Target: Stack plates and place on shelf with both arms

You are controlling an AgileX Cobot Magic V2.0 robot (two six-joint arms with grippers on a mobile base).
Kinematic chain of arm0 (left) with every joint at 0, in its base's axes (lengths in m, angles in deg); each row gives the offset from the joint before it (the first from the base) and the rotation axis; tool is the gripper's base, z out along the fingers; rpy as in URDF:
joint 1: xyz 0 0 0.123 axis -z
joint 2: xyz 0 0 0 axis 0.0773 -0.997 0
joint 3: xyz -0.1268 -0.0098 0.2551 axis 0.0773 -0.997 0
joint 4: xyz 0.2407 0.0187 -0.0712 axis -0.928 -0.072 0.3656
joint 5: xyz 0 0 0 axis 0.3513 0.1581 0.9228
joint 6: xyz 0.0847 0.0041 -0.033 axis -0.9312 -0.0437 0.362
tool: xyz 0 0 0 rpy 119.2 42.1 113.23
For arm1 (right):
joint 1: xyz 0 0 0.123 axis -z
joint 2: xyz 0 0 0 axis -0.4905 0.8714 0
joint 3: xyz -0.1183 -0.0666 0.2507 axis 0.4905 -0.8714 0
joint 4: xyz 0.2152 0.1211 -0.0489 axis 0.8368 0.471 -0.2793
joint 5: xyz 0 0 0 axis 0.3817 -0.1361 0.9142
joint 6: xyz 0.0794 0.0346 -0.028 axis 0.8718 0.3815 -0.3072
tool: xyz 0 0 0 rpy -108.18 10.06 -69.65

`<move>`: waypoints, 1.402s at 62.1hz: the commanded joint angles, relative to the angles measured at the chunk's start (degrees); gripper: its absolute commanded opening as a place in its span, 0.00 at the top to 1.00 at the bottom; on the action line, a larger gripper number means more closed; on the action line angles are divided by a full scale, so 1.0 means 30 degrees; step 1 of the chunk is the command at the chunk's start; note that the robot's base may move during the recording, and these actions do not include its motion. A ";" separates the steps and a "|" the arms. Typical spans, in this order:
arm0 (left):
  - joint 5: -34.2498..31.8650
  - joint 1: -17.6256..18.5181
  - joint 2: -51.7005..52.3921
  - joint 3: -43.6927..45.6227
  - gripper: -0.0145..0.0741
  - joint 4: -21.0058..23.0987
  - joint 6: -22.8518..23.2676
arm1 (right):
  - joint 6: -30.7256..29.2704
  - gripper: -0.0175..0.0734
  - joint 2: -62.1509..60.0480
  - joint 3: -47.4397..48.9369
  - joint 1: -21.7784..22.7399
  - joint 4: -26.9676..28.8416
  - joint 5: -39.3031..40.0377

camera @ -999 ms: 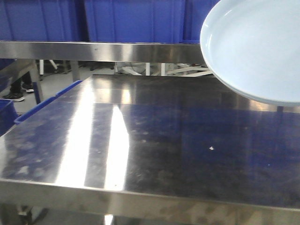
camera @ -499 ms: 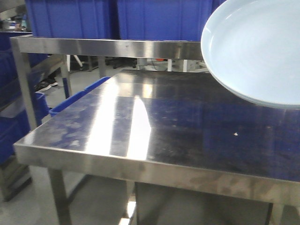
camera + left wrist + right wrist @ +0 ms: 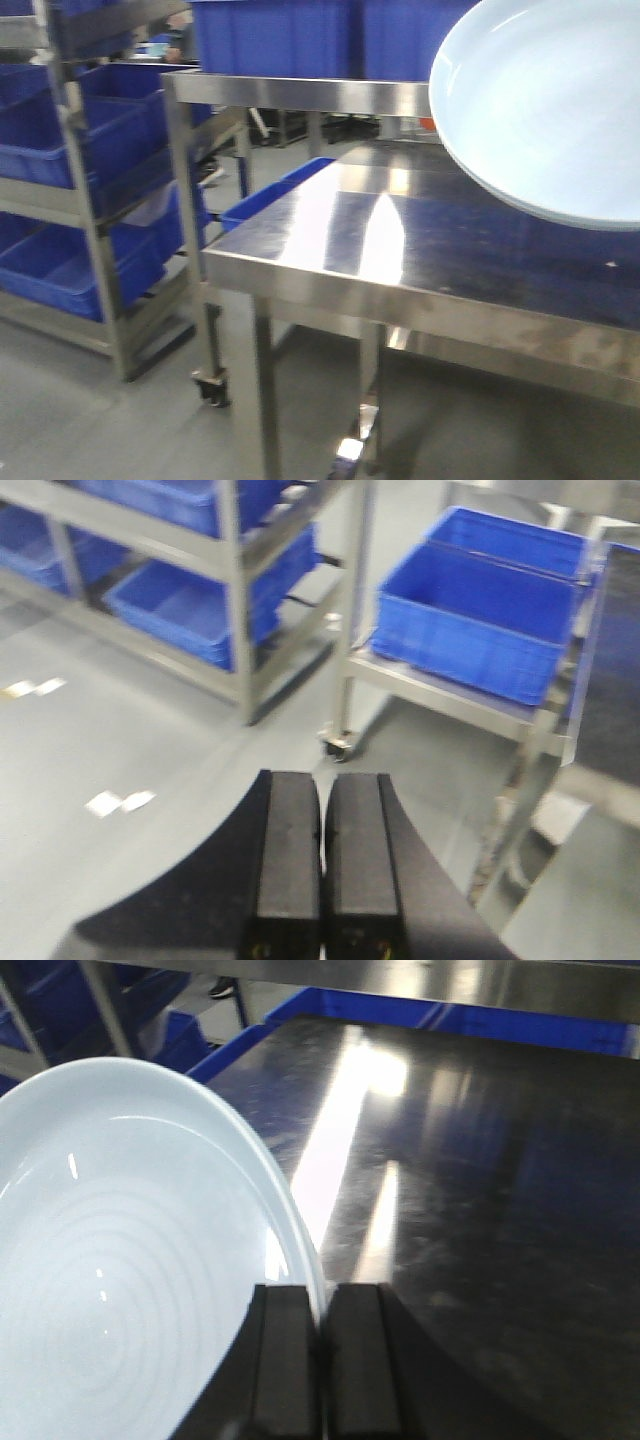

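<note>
A pale bluish-white plate hangs in the air at the upper right of the front view, over the steel table. A double rim line along its lower edge belongs to the one plate. In the right wrist view the plate fills the left side, and my right gripper is shut on its rim above the dark tabletop. My left gripper is shut with nothing in it, out over the grey floor. The steel shelf runs above the back of the table.
Blue crates stand on the shelf. A metal rack with blue bins stands to the left of the table. The left wrist view shows a blue crate on a low steel tier and a caster on the floor.
The front view has pulled back and swung left: the table slid to the right and its legs, the floor and the left rack have come into sight. The plate keeps its place in view.
</note>
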 commanded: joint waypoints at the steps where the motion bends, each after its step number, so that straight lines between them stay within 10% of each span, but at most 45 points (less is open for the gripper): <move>1: -0.1582 0.0116 -0.0088 0.0543 0.74 -0.0145 0.0044 | -0.0038 0.75 -0.0161 0.0624 0.0099 -0.0028 0.1838; 87: -0.1582 0.0116 -0.0088 0.0543 0.74 -0.0145 0.0044 | -0.0038 0.75 -0.0161 0.0624 0.0099 -0.0028 0.1838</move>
